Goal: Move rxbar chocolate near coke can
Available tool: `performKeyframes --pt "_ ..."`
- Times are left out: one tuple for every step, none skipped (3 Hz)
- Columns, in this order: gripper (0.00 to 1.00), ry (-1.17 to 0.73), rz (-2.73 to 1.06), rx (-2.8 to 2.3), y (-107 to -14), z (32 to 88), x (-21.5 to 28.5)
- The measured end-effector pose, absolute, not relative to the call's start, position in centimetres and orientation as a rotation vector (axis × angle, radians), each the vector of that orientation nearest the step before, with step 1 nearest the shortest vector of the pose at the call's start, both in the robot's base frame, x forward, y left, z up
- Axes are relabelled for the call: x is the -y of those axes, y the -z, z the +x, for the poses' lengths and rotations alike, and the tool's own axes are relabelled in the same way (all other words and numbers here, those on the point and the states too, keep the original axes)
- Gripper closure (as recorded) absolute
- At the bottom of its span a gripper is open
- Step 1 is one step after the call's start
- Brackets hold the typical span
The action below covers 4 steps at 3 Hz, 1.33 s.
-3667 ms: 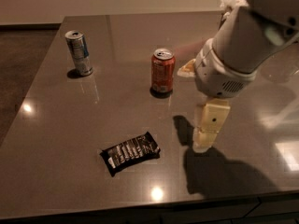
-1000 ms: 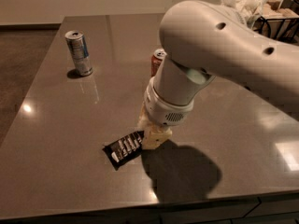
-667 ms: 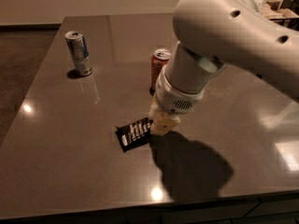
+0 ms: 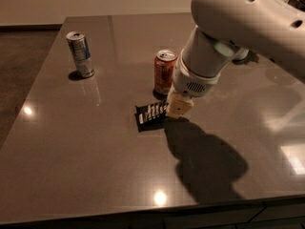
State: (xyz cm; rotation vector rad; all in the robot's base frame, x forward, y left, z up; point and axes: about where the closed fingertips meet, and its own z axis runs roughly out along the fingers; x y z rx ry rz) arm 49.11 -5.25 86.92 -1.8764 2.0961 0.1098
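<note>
The rxbar chocolate (image 4: pixel 149 114), a flat black wrapper with white lettering, is at the table's middle, just in front of and slightly left of the coke can (image 4: pixel 164 72). The coke can is red-orange with a silver top and stands upright. My gripper (image 4: pixel 177 107) comes down from the large white arm and is shut on the bar's right end. The bar's right tip is hidden under the gripper. The bar is only about a finger's width or two from the can's base and does not touch it.
A slimmer silver and blue can (image 4: pixel 80 54) stands upright at the far left of the dark table (image 4: pixel 95 166). My arm's shadow (image 4: pixel 205 159) falls to the front right. The table's front edge runs along the bottom of the view.
My gripper came down onto the bar's right end, took hold of it, and has moved it back and to the right towards the coke can. Both cans have stayed put.
</note>
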Motion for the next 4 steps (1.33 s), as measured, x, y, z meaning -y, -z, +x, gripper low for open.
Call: performKeyframes --pt "1.00 -0.082 -1.816 -2.151 -86.5 50.8 6.6" --pt "0.83 -0.049 -1.755 -2.191 -85.9 51.9 7.8" --pt "0.61 -0.022 -1.694 -2.211 -86.1 52.6 9.0" --pt "0.37 -0.021 -1.695 -2.210 -86.1 52.6 8.9"
